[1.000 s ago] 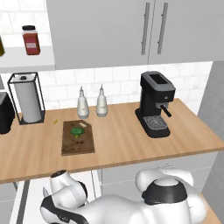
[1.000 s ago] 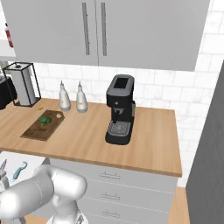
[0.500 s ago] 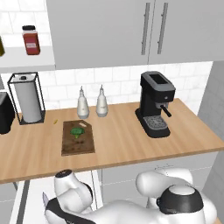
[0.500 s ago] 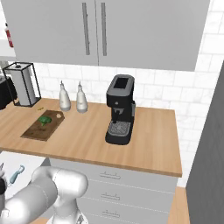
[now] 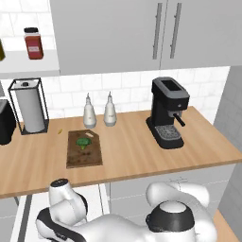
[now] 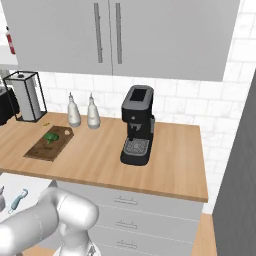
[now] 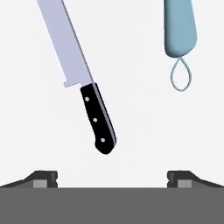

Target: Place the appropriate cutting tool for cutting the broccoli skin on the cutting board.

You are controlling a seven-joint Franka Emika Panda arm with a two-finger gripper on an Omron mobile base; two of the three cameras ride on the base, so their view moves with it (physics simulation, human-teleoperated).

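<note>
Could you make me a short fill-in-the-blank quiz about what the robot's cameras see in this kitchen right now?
1. The broccoli lies on the dark brown ____.
2. In the hand view, the knife has a handle coloured ____.
3. The light-blue peeler lies apart from the knife and ends in a thin ____.
4. The gripper hovers over the knife with its fingers ____.

Missing words: cutting board; black; loop; open

Knife (image 7: 83,83) showing a smooth silvery metal blade and glossy black riveted handle, peeler (image 7: 180,30) looking matt light-blue plastic, cutting board (image 5: 84,149) showing dark wood grain
</note>
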